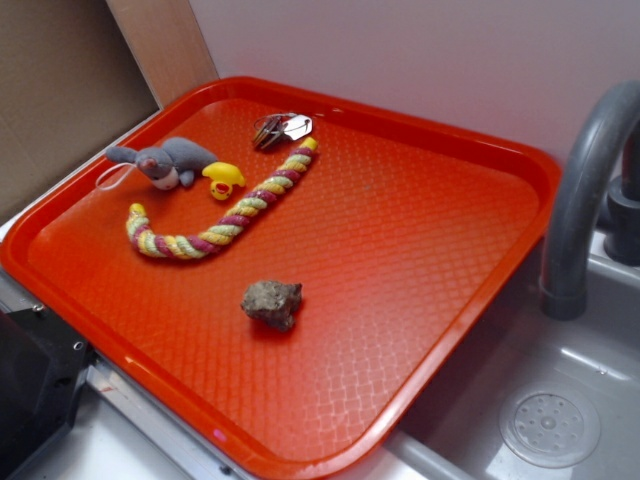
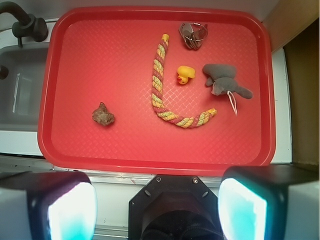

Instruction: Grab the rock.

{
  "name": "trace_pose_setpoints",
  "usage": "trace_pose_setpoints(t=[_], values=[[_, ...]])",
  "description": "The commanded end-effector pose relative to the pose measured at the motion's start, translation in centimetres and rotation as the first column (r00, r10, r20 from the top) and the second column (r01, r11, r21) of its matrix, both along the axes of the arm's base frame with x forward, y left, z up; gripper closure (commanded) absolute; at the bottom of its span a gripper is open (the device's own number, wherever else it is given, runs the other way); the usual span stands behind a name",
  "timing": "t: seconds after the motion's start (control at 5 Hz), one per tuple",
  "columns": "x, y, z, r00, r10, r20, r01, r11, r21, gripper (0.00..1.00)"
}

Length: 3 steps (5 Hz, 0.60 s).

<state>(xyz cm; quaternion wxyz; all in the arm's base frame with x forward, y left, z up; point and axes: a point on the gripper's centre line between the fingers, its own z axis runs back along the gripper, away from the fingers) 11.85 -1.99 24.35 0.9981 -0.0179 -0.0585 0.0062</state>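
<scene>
Grey-brown rock alone on red tray, pincer wide open, empty, well above.

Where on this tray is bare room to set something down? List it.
On the tray, the stretch between the rock and the rope is bare, as is the strip along the near rim. Crowded: around the duck, the mouse and the keys.

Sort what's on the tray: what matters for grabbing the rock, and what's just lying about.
For the job:
- rock, lying alone on the red tray
- gripper, open, high above the tray's near edge

Lying about:
- grey plush mouse
- yellow rubber duck
- striped rope
- bunch of keys
</scene>
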Motion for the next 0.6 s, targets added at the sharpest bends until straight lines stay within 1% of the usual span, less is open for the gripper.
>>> trace_pose_setpoints(t=[0.0, 0.2, 0.4], values=[[0.0, 0.0, 0.0, 1.000, 0.000, 0.000, 0.000, 1.000, 0.000, 0.00], [0.8, 0.0, 0.0, 0.998, -0.052, 0.039, 0.051, 0.999, 0.005, 0.00], [1.4, 0.1, -0.1, 0.998, -0.053, 0.043, 0.052, 0.999, 0.004, 0.00]])
